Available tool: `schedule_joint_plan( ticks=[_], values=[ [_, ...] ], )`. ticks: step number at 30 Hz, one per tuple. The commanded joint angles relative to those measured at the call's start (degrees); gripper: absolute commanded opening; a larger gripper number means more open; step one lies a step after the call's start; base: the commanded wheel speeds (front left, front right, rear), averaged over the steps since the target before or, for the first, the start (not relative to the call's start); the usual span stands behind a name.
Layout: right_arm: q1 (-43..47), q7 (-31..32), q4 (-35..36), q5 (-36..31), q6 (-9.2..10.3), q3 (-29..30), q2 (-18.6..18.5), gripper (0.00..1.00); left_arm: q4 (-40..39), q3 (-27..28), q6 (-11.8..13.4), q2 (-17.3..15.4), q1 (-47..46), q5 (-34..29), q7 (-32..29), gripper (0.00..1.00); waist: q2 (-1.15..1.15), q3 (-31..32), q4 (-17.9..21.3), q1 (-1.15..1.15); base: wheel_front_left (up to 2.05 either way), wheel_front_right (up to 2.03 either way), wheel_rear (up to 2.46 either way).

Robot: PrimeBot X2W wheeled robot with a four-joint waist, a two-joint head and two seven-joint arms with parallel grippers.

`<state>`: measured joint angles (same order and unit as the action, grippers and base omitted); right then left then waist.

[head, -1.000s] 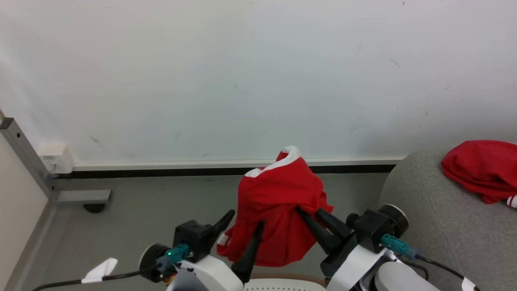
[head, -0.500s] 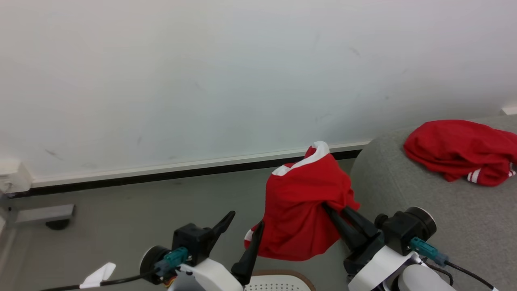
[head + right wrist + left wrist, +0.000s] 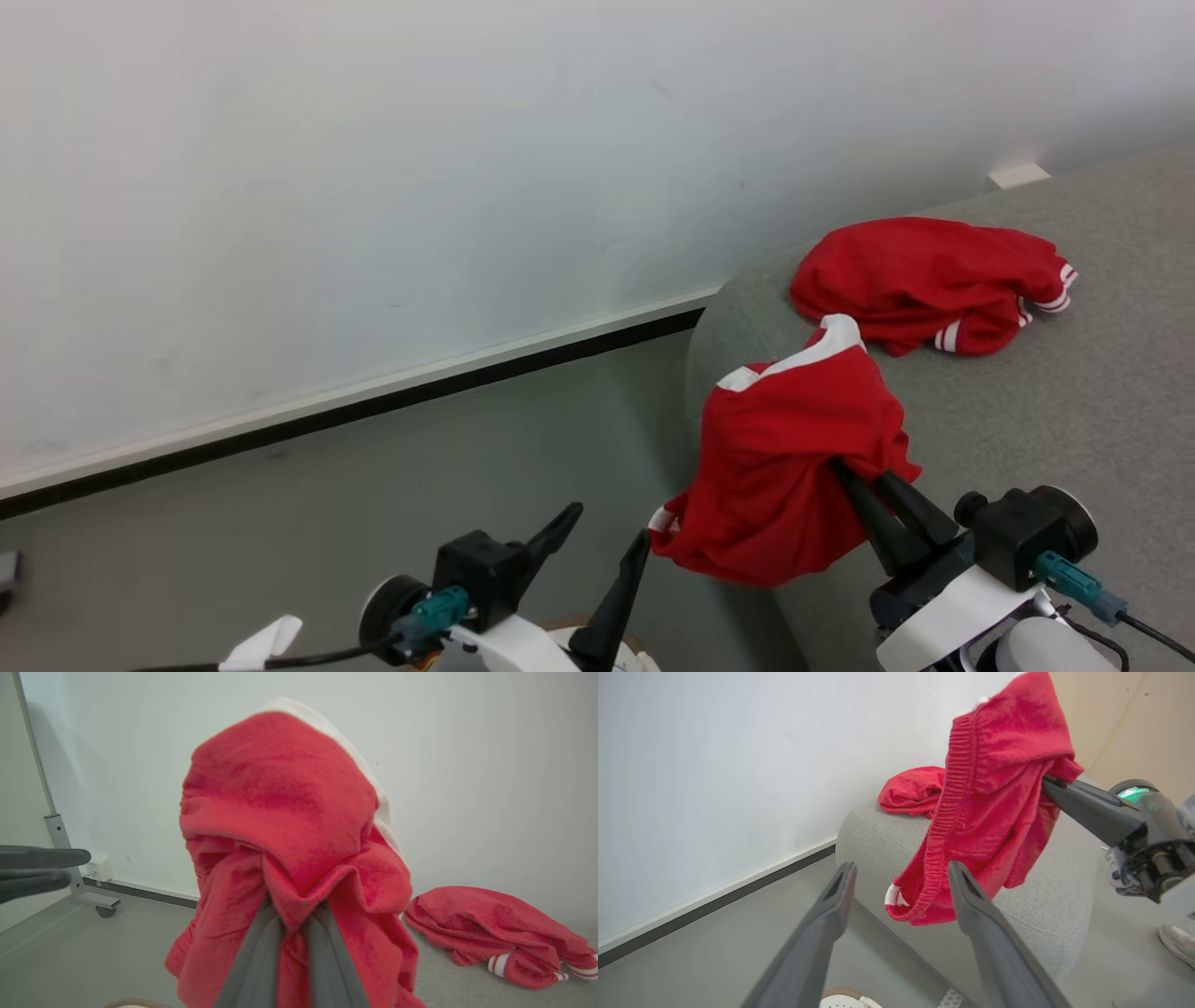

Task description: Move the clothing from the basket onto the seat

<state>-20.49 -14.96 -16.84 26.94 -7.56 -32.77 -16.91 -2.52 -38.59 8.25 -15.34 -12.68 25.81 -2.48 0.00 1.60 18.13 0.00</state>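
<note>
Currently, one red garment, judged soft, light, limp and best taken by a bunched fold, hangs over the seat corner from the right pincer clamped on it; left pincer wide, empty.

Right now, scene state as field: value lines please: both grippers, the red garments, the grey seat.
left gripper: open, empty
right gripper: shut on a bright red fabric garment with white trim
large light grey woven upholstered seat: one crumpled red garment with white stripes lying on it
held garment: hanging in the air by the seat's rounded corner, not laid down
white plastic basket with brown rim: edge at bottom of left wrist view; contents hidden
</note>
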Motion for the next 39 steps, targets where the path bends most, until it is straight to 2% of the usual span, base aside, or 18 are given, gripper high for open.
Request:
schedule_joint_plan(
  ticks=[1, 7, 12, 20, 22, 23, 27, 32, 39],
  values=[
    [0.87, -0.17, 0.26, -0.5, 0.15, 0.64, -0.6, 0.0, 0.13, -0.16, -0.19, 0.12, -0.21, -0.05, 0.4, 1.0, 0.0, -0.78, 1.61, 0.0, 0.0, 0.0, 0.0],
    [1.82, -0.16, 1.14, -0.88, 0.15, 3.82, -0.49, 0.0, 0.17, -1.51, -0.74, 0.61, -1.08, -0.89, 0.46, 1.0, 0.0, -2.44, 3.09, 0.0, 0.0, 0.0, 0.0],
    [0.8, -0.17, 2.04, -2.42, 0.15, 10.53, 0.17, 0.0, -1.37, -2.7, -1.77, 0.03, -3.47, -2.41, -0.55, 1.0, 0.0, -8.01, 2.7, 0.0, 0.0, 0.0, 0.0],
    [-6.94, -0.17, 1.67, -8.76, 0.15, 32.02, 5.21, 0.0, -6.25, -3.84, -5.47, -2.52, -11.74, -5.61, -3.83, 1.0, 0.0, -23.84, -0.68, 0.0, 0.0, 0.0, 0.0],
    [-10.51, 0.09, 0.37, -10.28, 0.15, 37.13, 5.56, 0.0, -7.2, -3.89, -6.57, -2.92, -14.3, -6.42, -4.37, 1.0, 0.0, -27.71, -1.95, 0.0, 0.0, 0.0, 0.0],
    [-10.51, 0.09, 0.37, -10.28, 0.15, 37.13, 5.56, 0.0, -7.2, -3.89, -6.57, -2.92, -14.3, -6.42, -4.37, 1.0, 0.0, -27.71, -1.95, 0.0, 0.0, 0.0, 0.0],
    [-18.95, 2.35, -2.67, -13.22, 0.14, 47.53, 5.7, 0.0, -8.62, -4.24, -8.61, -3.16, -18.54, -7.38, -4.58, 1.0, 0.0, -34.11, -4.71, 0.0, 0.0, 0.0, 0.0],
    [-29.51, 4.19, -7.72, -18.05, 0.15, 58.21, 5.86, 0.0, -8.95, -4.03, -9.18, -3.61, -20.41, -7.89, -4.36, 1.0, 0.0, -38.2, -7.37, 0.0, 0.0, 0.0, 0.0],
    [-37.04, 3.0, -18.48, -31.47, 0.15, 71.64, 7.1, 0.0, -8.54, -3.68, -8.66, -4.26, -19.55, -7.69, -3.14, 1.0, 0.0, -39.82, -9.84, 0.0, 0.0, 0.0, 0.0]
  ],
)
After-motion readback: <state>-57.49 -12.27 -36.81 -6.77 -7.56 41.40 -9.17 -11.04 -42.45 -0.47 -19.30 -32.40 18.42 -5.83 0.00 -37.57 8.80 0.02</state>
